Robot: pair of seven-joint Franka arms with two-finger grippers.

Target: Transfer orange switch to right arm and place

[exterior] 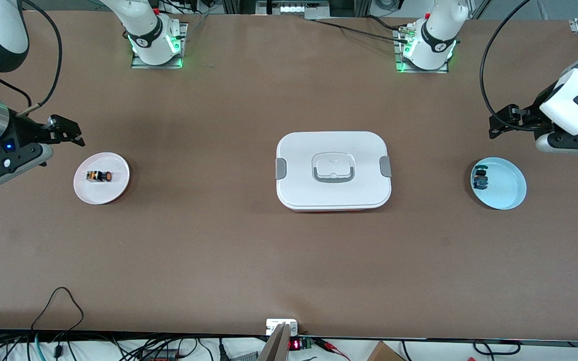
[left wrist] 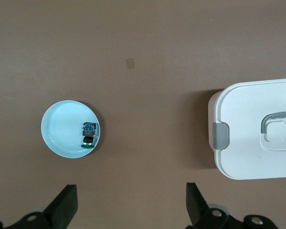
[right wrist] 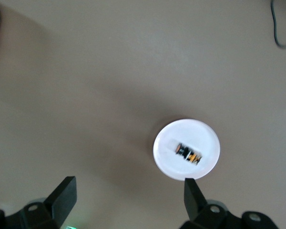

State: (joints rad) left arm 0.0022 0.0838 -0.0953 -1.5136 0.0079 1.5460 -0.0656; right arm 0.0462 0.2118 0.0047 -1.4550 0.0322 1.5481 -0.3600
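Observation:
The orange switch lies on its side on a small white plate at the right arm's end of the table. It also shows in the right wrist view as the orange switch on that plate. My right gripper hangs open over bare table beside this plate, with nothing between its fingers. My left gripper is open and empty too, over bare table at the left arm's end, near a light blue plate.
A dark switch with blue-green parts lies on the light blue plate. A white lidded box with grey clasps sits mid-table. Cables run along the table edge nearest the front camera.

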